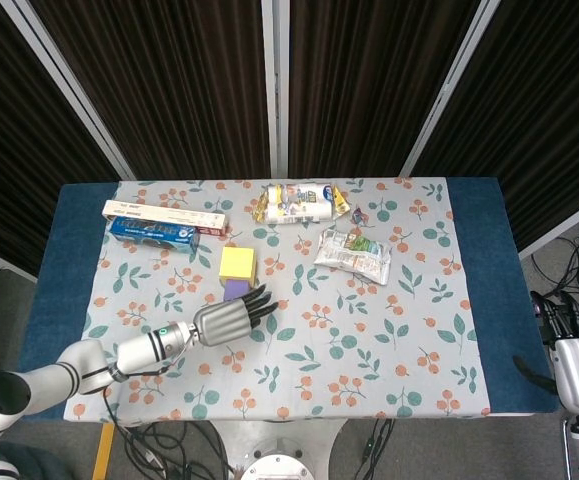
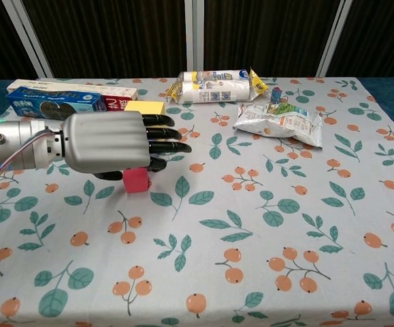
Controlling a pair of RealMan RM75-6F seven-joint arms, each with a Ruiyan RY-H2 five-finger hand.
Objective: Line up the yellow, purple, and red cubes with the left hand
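The yellow cube [image 1: 237,263] sits mid-table, and the purple cube [image 1: 234,289] touches its near side. In the chest view only the yellow cube's top [image 2: 145,107] shows; the purple cube is hidden behind my left hand. My left hand [image 2: 111,143] hovers low with its fingers stretched out flat in front of the purple cube. The red cube [image 2: 135,180] stands flat on the cloth just under the palm, in front of the purple one, and no finger is closed on it. In the head view the left hand [image 1: 231,318] covers the red cube. My right hand [image 1: 577,362] hangs off the table's right edge, holding nothing.
Two long boxes, white [image 1: 165,212] and blue [image 1: 152,231], lie at the back left. A snack pack [image 1: 299,203] lies at the back centre, and a crumpled foil bag [image 1: 352,254] to its right. The flowered cloth [image 1: 369,340] covers the table.
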